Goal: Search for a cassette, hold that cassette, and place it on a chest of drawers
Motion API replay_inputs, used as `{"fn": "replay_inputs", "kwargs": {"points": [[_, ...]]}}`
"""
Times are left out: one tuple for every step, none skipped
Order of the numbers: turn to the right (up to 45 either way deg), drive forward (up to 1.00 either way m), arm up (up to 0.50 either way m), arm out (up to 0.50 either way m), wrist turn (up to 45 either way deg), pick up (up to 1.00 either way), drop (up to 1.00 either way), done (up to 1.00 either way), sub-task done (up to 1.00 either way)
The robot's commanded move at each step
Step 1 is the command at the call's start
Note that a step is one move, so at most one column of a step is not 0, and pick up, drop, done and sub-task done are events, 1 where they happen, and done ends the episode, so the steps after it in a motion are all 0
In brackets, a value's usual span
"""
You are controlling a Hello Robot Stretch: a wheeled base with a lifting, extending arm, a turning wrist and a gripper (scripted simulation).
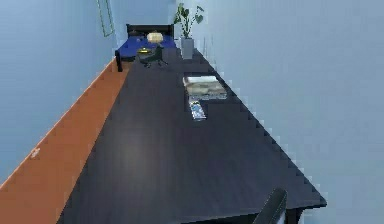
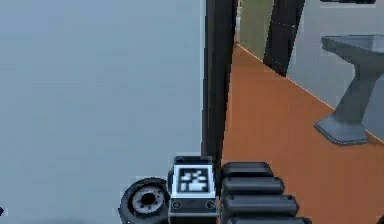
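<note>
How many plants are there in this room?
1: a potted plant with a grey pot, at the far end of the long dark table, near the wall on the forward view's right. Others may be hidden out of frame.

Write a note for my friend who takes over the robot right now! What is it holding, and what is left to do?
Gripper: low in the arm side view, in front of a grey-blue wall. I cannot tell whether it holds anything.
Things: a long dark table lies ahead. On it are a flat book-like thing and, next to it, a small thing that is too small to call a cassette. A potted plant stands at the far end.
Done: nothing that can be told from here.
Left: find the cassette, pick it up, find a chest of drawers and put it there.
</note>
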Motion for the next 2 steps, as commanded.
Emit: {"fn": "replay_inputs", "kwargs": {"points": [[15.0, 0.00, 0.00, 0.00, 0.0, 0.00, 0.00, 0.00, 0.00], [0.0, 0.10, 0.00, 0.00, 0.0, 0.00, 0.00, 0.00, 0.00]]}}
